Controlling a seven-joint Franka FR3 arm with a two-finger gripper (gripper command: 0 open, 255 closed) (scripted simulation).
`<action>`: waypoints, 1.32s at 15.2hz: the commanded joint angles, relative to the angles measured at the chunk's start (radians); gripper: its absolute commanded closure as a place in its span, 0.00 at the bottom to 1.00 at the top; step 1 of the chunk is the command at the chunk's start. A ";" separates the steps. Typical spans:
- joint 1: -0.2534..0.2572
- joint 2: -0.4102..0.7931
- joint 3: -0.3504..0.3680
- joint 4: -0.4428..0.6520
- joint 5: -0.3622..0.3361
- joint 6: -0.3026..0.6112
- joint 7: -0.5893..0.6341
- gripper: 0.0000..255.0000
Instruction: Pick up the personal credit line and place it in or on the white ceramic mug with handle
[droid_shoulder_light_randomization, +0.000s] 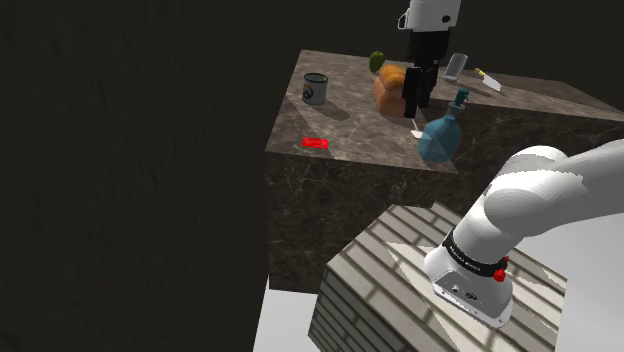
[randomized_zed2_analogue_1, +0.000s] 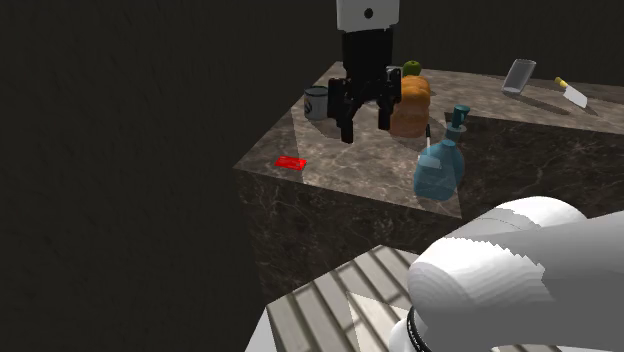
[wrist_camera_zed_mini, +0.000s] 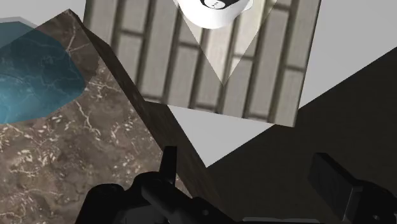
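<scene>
Gripper (randomized_zed2_analogue_1: 365, 128) hangs open, empty, above the surface (randomized_zed2_analogue_1: 365, 168); red card (randomized_zed2_analogue_1: 291, 162) lies flat toward the second exterior view's lower left, near the edge.

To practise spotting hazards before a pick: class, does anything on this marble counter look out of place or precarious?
The blue bottle stands right by the edge of the counter, near a corner, where a knock might tip it off. The red card lies flat and the mug stands upright; nothing looks spilled.
</scene>
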 joint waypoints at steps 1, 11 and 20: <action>0.000 0.000 0.000 0.000 0.000 0.000 0.000 0.00; 0.067 0.075 -0.127 -0.238 0.022 0.595 -0.293 0.00; 0.271 0.352 -0.313 -0.259 0.240 1.119 -0.692 0.00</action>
